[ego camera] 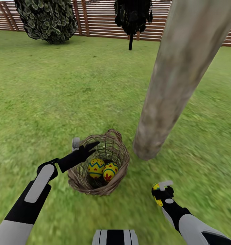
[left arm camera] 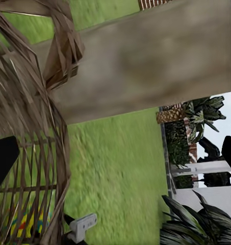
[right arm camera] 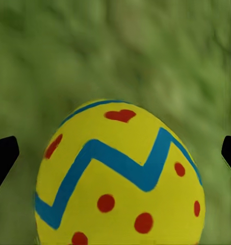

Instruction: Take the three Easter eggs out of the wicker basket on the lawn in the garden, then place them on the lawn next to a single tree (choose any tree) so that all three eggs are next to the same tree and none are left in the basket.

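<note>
The brown wicker basket (ego camera: 99, 185) stands on the lawn (ego camera: 61, 95) just left of the pale tree trunk (ego camera: 176, 85). Two yellow Easter eggs (ego camera: 96, 167) (ego camera: 110, 171) with blue zigzags lie inside it. My left gripper (ego camera: 83, 147) hangs open over the basket's left rim. In the left wrist view the basket (left arm camera: 28, 127) and the trunk (left arm camera: 146, 66) are close. My right gripper (ego camera: 162, 191) is low over the grass, right of the basket and in front of the trunk base. Its fingers are spread around the third egg (right arm camera: 120, 178) (ego camera: 156, 186) without touching it.
A brown slat fence (ego camera: 101, 20) closes the far side. A round grey-green bush (ego camera: 47, 18) stands at the back left and a thin black-trunked tree (ego camera: 131, 20) at the back middle. Open grass lies to the left and ahead.
</note>
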